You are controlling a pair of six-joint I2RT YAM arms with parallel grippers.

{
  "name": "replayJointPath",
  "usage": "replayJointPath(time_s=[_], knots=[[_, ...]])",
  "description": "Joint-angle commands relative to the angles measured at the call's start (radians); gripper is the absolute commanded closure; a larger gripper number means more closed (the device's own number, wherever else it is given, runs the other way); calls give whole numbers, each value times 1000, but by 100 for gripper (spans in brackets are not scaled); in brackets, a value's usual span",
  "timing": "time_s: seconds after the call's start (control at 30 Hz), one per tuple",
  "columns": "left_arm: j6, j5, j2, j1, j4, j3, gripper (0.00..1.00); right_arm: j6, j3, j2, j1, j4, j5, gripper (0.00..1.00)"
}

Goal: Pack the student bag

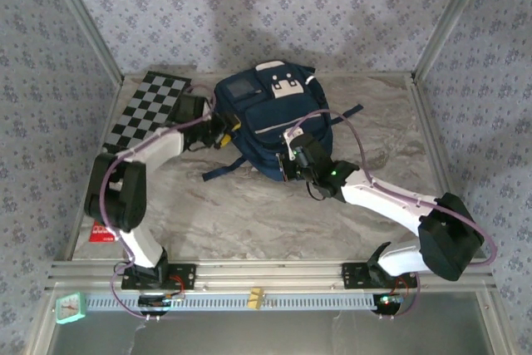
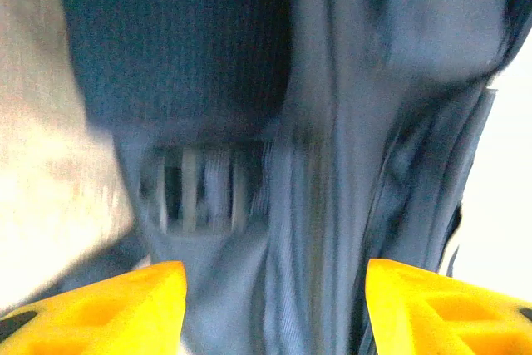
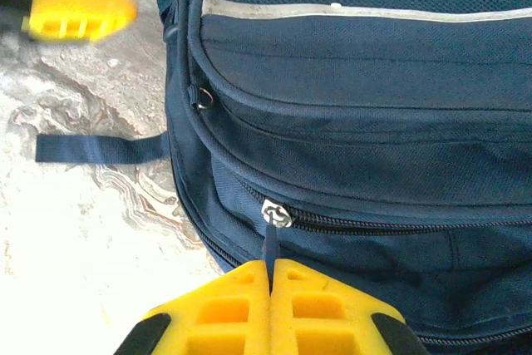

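The student bag [image 1: 270, 118], navy blue with a white top patch and a white stripe, lies at the back middle of the table. My left gripper [image 1: 226, 132] is at the bag's left side. In the left wrist view its yellow fingers [image 2: 125, 309] stand wide apart, so the left gripper [image 2: 274, 309] is open, with blurred blue bag fabric [image 2: 332, 164] close ahead and nothing held. My right gripper [image 1: 289, 165] is at the bag's near edge. In the right wrist view, the right gripper [image 3: 270, 265] is shut on the dark zipper pull [image 3: 270, 247] that hangs from a silver slider [image 3: 276, 214] on a front pocket.
A black-and-white checkerboard [image 1: 150, 114] lies at the back left. A red flat item [image 1: 101, 233] sits by the left arm's base. A loose bag strap [image 3: 91, 147] trails over the marbled table [image 1: 249, 214]. Metal frame posts and patterned walls bound the sides.
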Motion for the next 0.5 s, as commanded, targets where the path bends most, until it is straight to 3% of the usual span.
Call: replayJointPath(time_s=[0.0,0.2,0.47], knots=[[-176,-112,-109,-110,123,-92,40,20,-8,2,-7,52,-25,100],[-336,-219,-84,-244,217,-111,42,13,-18,-1,-9,75,-34,100],[-427,-364,-59,-330,219,-115,63,-9,-18,6,-9,101,-43,100]])
